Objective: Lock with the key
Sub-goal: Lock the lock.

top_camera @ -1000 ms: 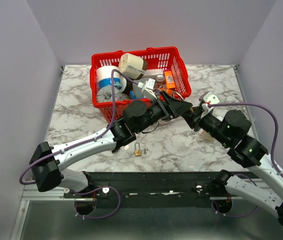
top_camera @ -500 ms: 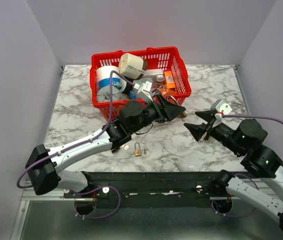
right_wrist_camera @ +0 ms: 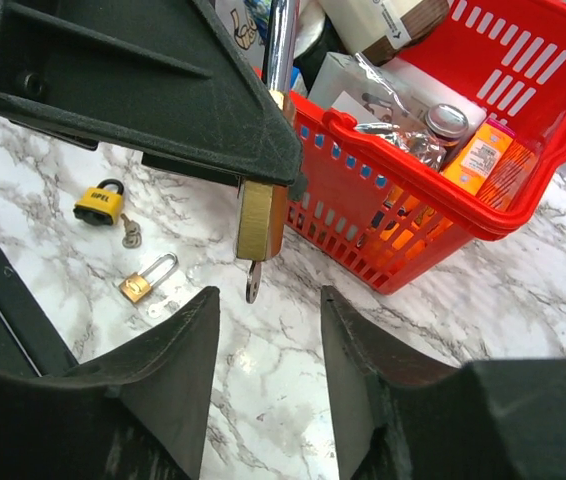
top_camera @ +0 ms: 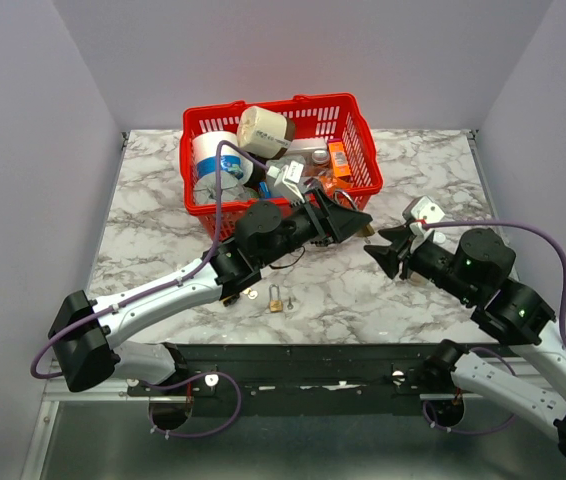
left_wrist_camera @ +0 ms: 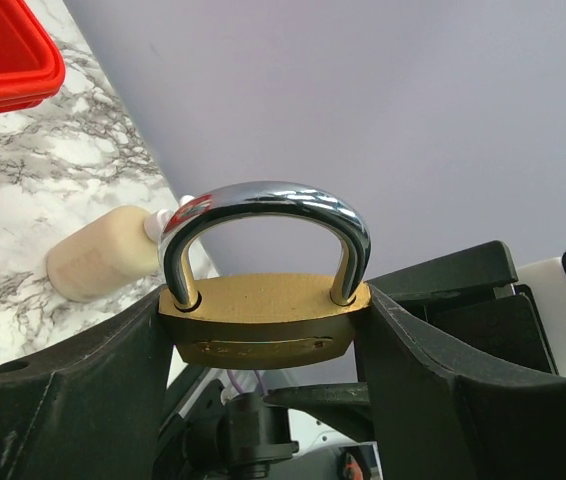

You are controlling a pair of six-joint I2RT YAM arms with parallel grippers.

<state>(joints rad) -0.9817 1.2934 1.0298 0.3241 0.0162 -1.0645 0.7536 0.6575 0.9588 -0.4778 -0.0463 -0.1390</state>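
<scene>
Left arm: reaches toward two o'clock; my left gripper [top_camera: 351, 222] is clenched on the brass padlock with chrome shackle [left_wrist_camera: 263, 318], held in the air.
Right arm: my right gripper [top_camera: 383, 248] points to nine o'clock, jaws apart and empty, just short of the small metal key [right_wrist_camera: 253, 281].
Hidden: the key's blade, inside the lock.
Count: three padlocks; a yellow padlock [right_wrist_camera: 100, 201] and a small brass padlock [right_wrist_camera: 146, 279] lie loose at eight o'clock.

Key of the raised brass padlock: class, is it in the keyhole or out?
In. The right wrist view shows the key sticking out beneath the brass padlock held by the left end effector.
</scene>
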